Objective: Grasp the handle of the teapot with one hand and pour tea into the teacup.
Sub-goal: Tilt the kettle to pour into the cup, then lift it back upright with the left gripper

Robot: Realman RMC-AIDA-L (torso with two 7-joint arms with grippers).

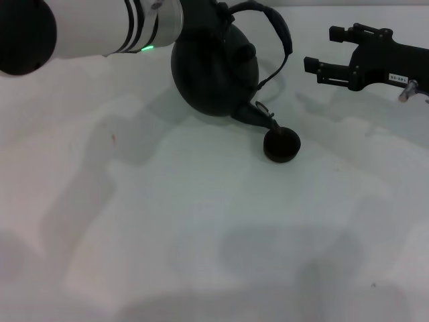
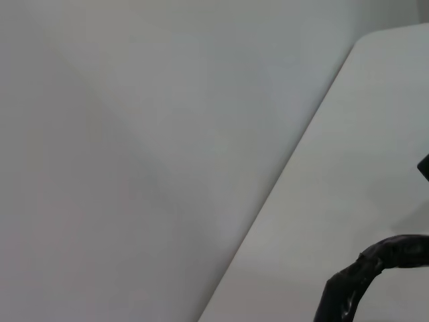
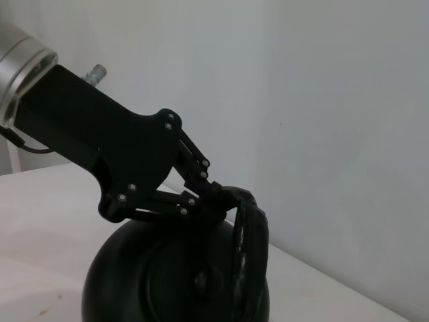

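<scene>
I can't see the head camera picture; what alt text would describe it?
A tilted black teapot, held by its arched handle in the left gripper, aims its spout over a small black teacup on a white table. The right gripper hangs open at the far right.

One teapot (image 1: 213, 74), one teacup (image 1: 281, 144), two grippers: left gripper (image 3: 228, 200), right gripper (image 1: 322, 50).

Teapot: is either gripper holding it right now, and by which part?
Yes. The left gripper is shut on the handle, tipping the teapot toward the teacup. The right gripper holds nothing.
</scene>
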